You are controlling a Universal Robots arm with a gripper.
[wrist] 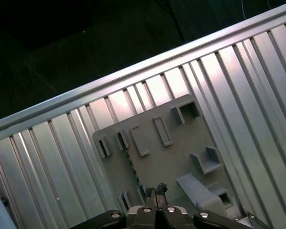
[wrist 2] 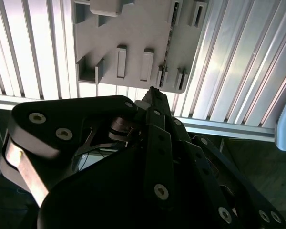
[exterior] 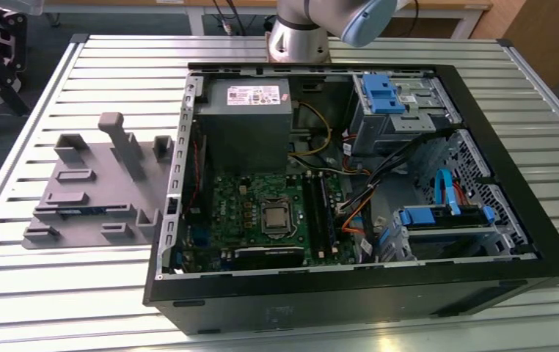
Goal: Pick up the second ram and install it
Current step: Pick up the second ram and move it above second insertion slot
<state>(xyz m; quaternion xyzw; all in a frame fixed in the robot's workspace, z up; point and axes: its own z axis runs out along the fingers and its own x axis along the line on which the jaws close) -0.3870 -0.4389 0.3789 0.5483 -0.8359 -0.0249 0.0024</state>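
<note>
The second ram (exterior: 72,210) is a thin green-blue strip standing on edge in the grey fixture (exterior: 94,183), on the exterior view's left. In both wrist views it shows edge-on as a thin dotted line (wrist 2: 168,47) (wrist: 135,168) between the fixture's low holders. My gripper (wrist: 155,189) hangs well above the fixture, apart from the ram, with its black fingertips (wrist 2: 152,91) pressed together and nothing between them. The motherboard (exterior: 260,213), with long black slots (exterior: 316,209), lies inside the open computer case.
The black case (exterior: 358,293) takes up the middle and right of the ribbed metal table (exterior: 103,73). It holds a grey power supply (exterior: 245,110), blue drive brackets (exterior: 382,92) and loose cables (exterior: 378,176). The fixture has one tall upright post (exterior: 123,143).
</note>
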